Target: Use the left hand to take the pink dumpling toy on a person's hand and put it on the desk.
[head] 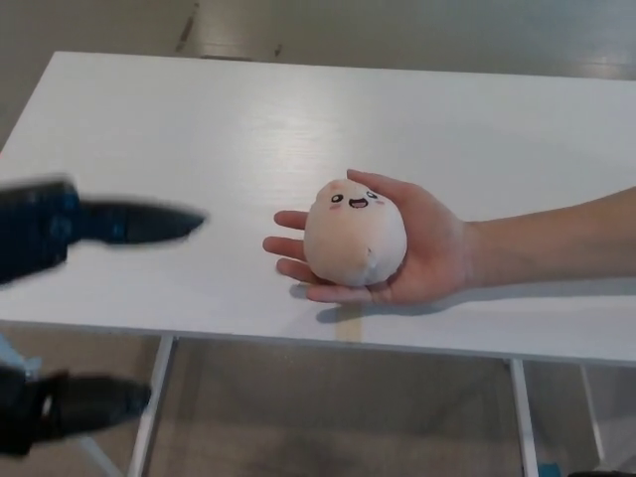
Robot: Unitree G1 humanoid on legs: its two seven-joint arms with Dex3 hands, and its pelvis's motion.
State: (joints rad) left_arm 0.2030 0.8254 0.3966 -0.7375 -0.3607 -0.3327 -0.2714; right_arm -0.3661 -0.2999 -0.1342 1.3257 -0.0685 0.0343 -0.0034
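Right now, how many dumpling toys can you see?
1. The pink dumpling toy sits in a person's open palm, held over the white desk right of centre. No others show.

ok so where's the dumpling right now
In the head view the dumpling sits on the person's hand, right of centre over the desk, near its front edge; the left hand is apart, at the left.
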